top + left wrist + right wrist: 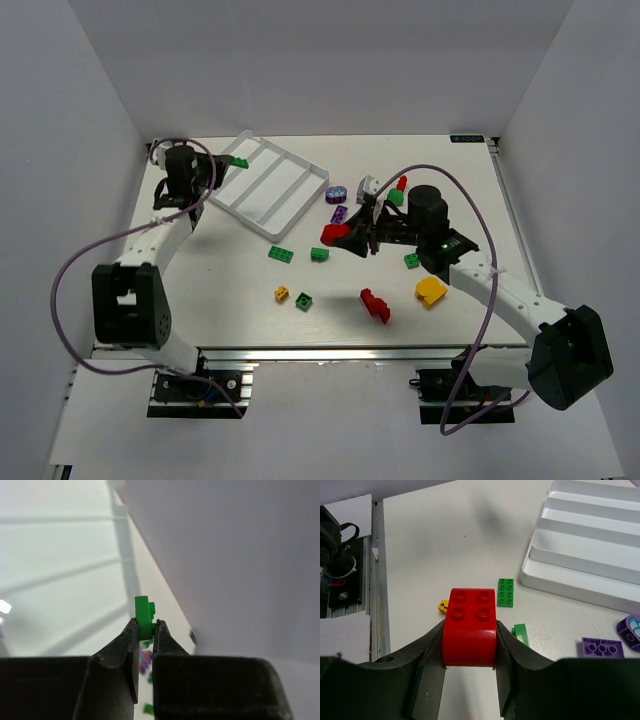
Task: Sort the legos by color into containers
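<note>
From above, my left tool point(222, 166) pinches a green brick point(236, 163) at the left rim of the white tray point(300, 200). My right tool point(352, 237) clamps a red brick point(334, 235) over the worktop point(220, 290), right of the tray.

Left wrist: the green brick stands edgewise between my closed fingers.

Right wrist: the red brick, studs up, fills the jaws.

The dark label point(466, 138) at the worktop's far edge is too small to read.

This is a robotics lab test cell. Plain white panel walls point(60, 150) enclose a flat white bench point(220, 300). A silver slotted aluminium rail point(340, 353) edges the bench's near side, where white-and-black robot arms point(130, 300) trail purple cables point(53, 300).
</note>
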